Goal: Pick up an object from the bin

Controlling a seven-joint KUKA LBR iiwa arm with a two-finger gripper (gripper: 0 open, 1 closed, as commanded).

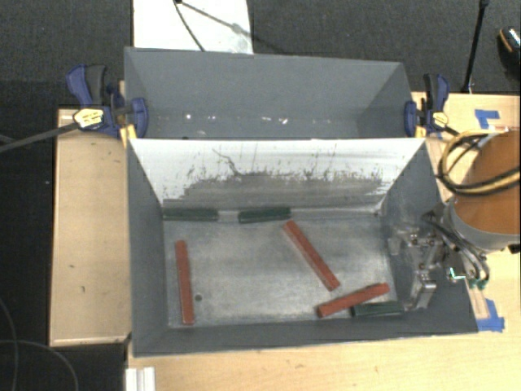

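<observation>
- Broadly, the grey metal bin (269,137) takes up the middle of the view. Its sloping back wall is scuffed, and a few loose sticks lie spread over its flat floor.
- The arm (488,202) comes in over the right rim, with an orange-brown cover and black cables looped above it.
- The gripper (423,287) hangs low inside the bin, close against the right wall and near the front right corner. I cannot tell whether it is released or clenched.
- The left red-brown stick (184,282) lies beside the left wall, running front to back, well apart from the gripper.
- The middle red-brown stick (311,255) lies diagonally on the floor, its lower end pointing toward the front right.
- The front red-brown stick (352,300) lies at a slight slant near the front wall. It is one of the two things nearest the gripper, with its right end just beside the gripper's tip.
- Two back green sticks (191,215) lie end to end along the foot of the back wall, with a small gap between them.
- The front green stick (376,309), dark and short, lies just in front of the front red-brown stick, and its right end is near the gripper.
</observation>
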